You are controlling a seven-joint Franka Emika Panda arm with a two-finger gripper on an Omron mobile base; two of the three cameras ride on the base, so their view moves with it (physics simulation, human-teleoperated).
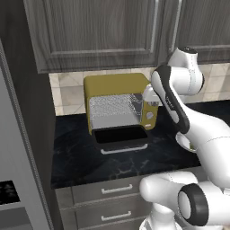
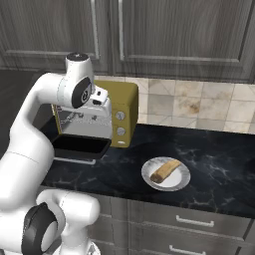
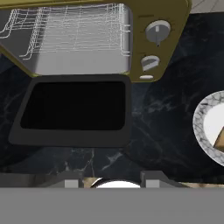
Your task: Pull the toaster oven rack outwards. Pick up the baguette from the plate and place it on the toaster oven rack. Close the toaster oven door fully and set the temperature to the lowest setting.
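1. Closest to my hand camera I see the gripper [image 3: 109,177], its two dark finger tips rising with a clear gap between them and nothing held, so the fingers stand spread. It hangs above the dark marble counter [image 3: 166,127], just in front of the oven.
2. Next out lies the toaster oven door [image 3: 73,107], dropped flat on its bottom hinge, dark glass facing up. Its silver bar handle [image 1: 120,149] points toward me.
3. To my right sits the plate [image 2: 166,174], well apart from the oven, with the baguette [image 2: 166,170] lying diagonally on it. I judge the bread light, fairly stiff and crusty, unlikely to slip but liable to crumble under a hard squeeze. I would grip it across its narrow middle, fingers on the long sides.
4. Behind the door stands the toaster oven [image 2: 128,102] against the tiled wall, with two round silver knobs [image 3: 157,30] on its right panel.
5. Deepest in is the toaster oven rack [image 3: 72,28], a thin wire grid that looks seated inside the cavity, not drawn out. It should be rigid, light and slick; I would pinch the front cross wire near its centre and pull it straight out, so it doesn't bind.
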